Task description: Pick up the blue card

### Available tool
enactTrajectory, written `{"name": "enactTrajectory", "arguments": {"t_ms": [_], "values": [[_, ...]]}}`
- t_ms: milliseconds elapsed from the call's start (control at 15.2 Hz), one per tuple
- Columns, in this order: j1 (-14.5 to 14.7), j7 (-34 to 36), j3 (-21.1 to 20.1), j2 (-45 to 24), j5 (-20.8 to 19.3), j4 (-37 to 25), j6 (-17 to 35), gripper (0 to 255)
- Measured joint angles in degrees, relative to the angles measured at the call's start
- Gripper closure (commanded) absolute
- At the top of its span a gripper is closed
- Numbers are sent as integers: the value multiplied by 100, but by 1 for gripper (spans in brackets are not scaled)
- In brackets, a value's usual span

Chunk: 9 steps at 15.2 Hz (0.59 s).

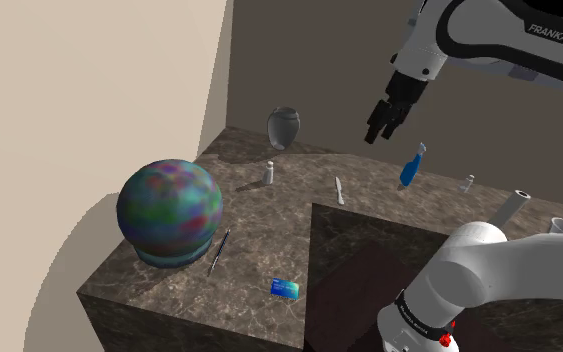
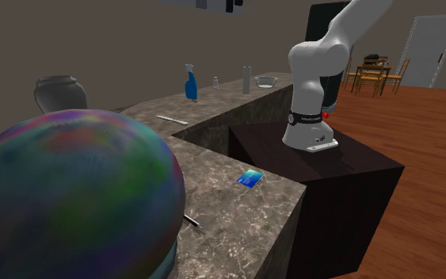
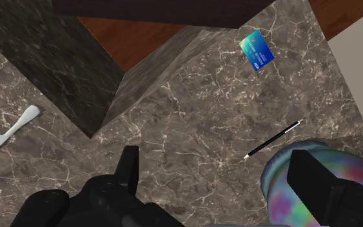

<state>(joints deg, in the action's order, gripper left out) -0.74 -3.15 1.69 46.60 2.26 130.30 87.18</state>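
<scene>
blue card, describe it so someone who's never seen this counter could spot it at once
Start at the big multicoloured sphere on the dark marbled counter. Past the thin black pen beside it, near the counter's edge, lies the blue card. It is the only flat blue rectangle there.

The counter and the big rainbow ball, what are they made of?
The counter looks like dark brown stone, probably marble: pale veins run all over it. The ball is harder to tell: smooth, with blotchy blue, green, purple and red patches, maybe painted or glazed.
</scene>
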Motion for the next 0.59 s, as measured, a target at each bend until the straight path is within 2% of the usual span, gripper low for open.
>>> {"name": "enactTrajectory", "arguments": {"t_ms": [198,594], "values": [[55,-61,-36,-30,9,160,147,0],[357,-239,-320,-111,127,1068,943,0]]}}
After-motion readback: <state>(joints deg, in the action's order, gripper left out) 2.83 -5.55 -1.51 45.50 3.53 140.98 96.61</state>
